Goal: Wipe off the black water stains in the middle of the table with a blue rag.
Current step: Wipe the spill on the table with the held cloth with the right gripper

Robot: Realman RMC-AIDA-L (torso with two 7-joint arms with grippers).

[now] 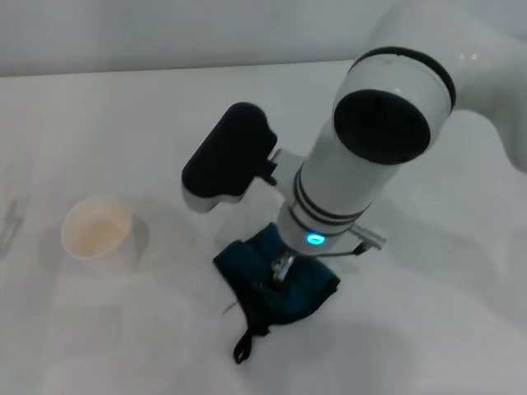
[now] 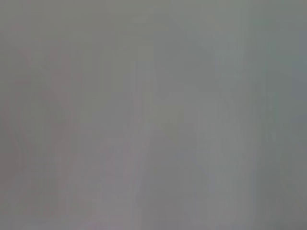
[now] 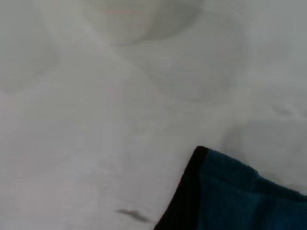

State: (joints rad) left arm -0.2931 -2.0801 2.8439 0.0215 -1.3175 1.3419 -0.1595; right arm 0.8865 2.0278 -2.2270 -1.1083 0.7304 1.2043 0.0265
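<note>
Blue rag [image 1: 276,280] lies bunched at lower centre of the head view on the table [image 1: 428,329], black loop trailing toward the bottom edge. Right gripper [image 1: 282,270] presses down into it, fingers pinching the cloth. Paper cup [image 1: 96,228] at left, well apart.

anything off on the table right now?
Nothing spilled or damaged. The rag lies bunched, not flat, under the right gripper, its loop trailing loose. The cup stands upright, apart from it. A small dark streak marks the table beside the rag's edge. The round black blot isn't visible.
</note>
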